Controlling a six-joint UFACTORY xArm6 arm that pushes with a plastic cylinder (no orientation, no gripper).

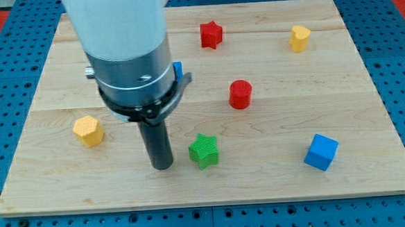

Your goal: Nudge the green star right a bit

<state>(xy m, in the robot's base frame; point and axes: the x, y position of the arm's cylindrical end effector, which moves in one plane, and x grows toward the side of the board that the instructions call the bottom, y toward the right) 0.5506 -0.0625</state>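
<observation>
The green star (204, 151) lies on the wooden board (276, 186) in the lower middle of the view. My tip (163, 165) rests on the board just to the star's left, with a small gap between them. The rod hangs from the large grey and white arm body that fills the view's upper left.
A red star (211, 34) lies at the top middle and a red cylinder (240, 95) at centre right. A yellow block (299, 37) sits top right, a yellow hexagonal block (88, 130) at left, a blue cube (321, 152) lower right. A blue block (177, 69) peeks from behind the arm.
</observation>
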